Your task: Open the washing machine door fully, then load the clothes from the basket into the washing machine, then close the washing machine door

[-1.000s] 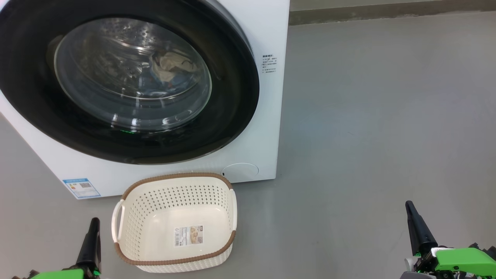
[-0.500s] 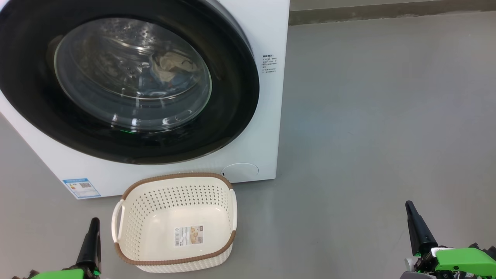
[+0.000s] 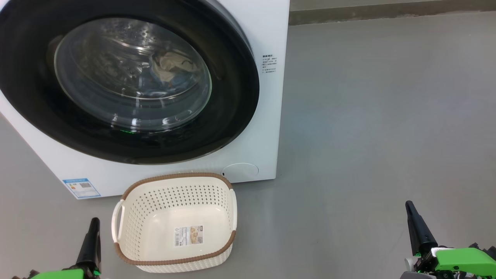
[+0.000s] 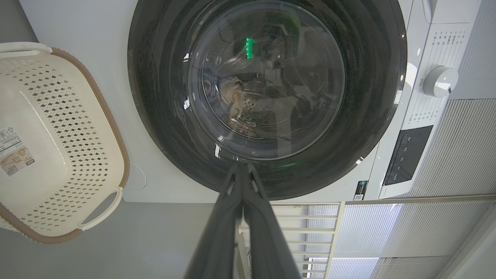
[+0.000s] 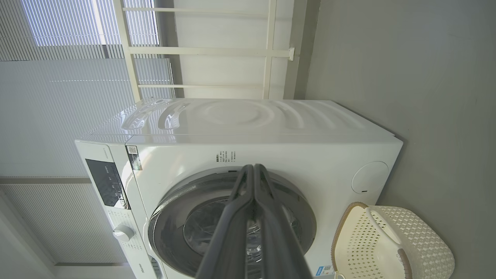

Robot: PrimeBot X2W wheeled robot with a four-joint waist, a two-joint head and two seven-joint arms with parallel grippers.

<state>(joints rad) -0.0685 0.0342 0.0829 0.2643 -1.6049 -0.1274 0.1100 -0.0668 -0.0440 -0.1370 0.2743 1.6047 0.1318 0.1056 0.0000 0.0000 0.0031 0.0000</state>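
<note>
Left end effector (image 4: 242, 168); clothes (image 3: 170, 68) inside washing machine (image 3: 269, 116)

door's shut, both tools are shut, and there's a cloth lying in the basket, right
One thing is wrong: the basket holds no cloth, just a label sticker, as the head view shows. The washing machine door is shut, and the left tool and right tool are both shut.

Nothing legible at this size. On the washing machine (image 3: 267, 128) front: a blue sticker (image 3: 81, 188) at the lower left corner, a block of tiny dark print (image 3: 269, 64) near the right edge, and a code sticker (image 5: 133, 150) at an upper corner beside the control panel (image 5: 105, 182). On the basket (image 3: 176, 175) floor: a barcode label (image 3: 188, 235), its print too small to read.
</note>
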